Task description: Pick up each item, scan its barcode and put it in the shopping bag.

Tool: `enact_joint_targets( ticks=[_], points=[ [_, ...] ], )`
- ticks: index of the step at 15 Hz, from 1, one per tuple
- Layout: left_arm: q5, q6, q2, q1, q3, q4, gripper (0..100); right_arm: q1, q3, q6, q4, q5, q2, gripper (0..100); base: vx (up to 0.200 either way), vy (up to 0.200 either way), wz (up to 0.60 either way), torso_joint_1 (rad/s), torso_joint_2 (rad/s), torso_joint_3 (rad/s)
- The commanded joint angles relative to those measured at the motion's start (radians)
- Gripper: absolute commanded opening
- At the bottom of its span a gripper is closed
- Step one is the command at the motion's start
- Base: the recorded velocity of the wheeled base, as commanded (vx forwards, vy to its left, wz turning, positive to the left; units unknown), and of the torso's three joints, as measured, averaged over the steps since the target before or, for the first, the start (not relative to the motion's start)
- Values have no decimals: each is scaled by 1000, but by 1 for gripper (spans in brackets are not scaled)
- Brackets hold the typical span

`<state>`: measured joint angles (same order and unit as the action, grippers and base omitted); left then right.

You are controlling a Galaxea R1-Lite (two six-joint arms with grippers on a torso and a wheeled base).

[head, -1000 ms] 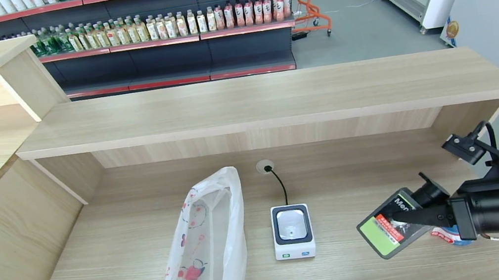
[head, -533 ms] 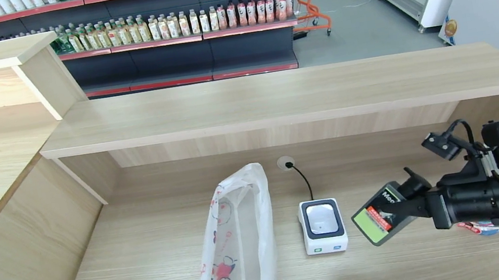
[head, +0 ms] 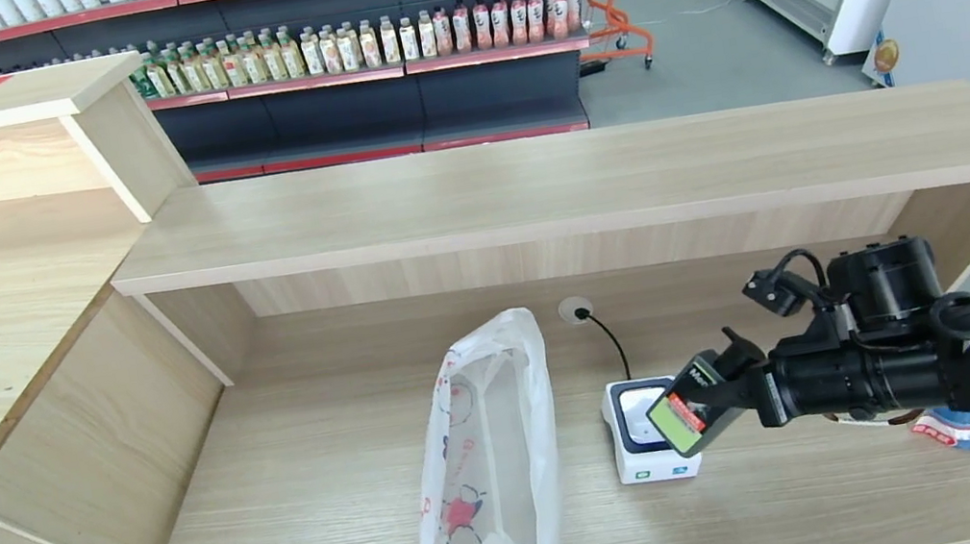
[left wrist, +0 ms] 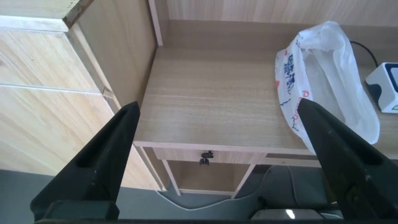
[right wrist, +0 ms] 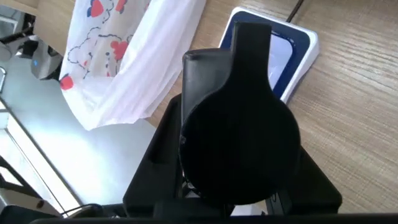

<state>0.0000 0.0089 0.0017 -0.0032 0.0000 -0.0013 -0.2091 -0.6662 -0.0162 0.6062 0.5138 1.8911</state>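
Observation:
My right gripper (head: 707, 394) is shut on a flat dark box with a green and red label (head: 677, 425). It holds the box tilted just above the white barcode scanner (head: 646, 460), label side turned up, away from it. In the right wrist view the gripper (right wrist: 239, 118) hangs over the scanner (right wrist: 292, 46). The white plastic shopping bag (head: 491, 466) lies open-mouthed on the counter, left of the scanner, and is seen again as the bag (right wrist: 124, 62). My left gripper (left wrist: 224, 162) is open, off the counter's front edge, near the bag (left wrist: 323, 74).
A red, white and blue packet (head: 953, 429) lies on the counter at the far right, behind my right arm. The scanner's cable (head: 608, 340) runs to a hole at the back. A raised wooden ledge (head: 588, 183) borders the back, a side wall (head: 65, 445) the left.
The head camera has shifted. Relative to the scanner, my right gripper has carried the box leftward from well right of it to just over its window.

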Motion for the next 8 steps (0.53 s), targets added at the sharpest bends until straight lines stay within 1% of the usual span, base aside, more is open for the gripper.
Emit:
enact_joint_targets(
  ticks=[1, 3, 8],
  points=[
    [0, 0, 0, 0, 0, 0, 100, -15, -21, 1, 38, -15, 91, 0, 0, 0, 0, 0, 0, 0],
    [0, 2, 0, 2, 0, 0, 100, -27, -43, -7, 133, -28, 152, 0, 0, 0, 0, 0, 0, 0],
    [0, 2, 0, 2, 0, 0, 100, -42, -73, -4, 141, -44, 209, 0, 0, 0, 0, 0, 0, 0]
  ],
)
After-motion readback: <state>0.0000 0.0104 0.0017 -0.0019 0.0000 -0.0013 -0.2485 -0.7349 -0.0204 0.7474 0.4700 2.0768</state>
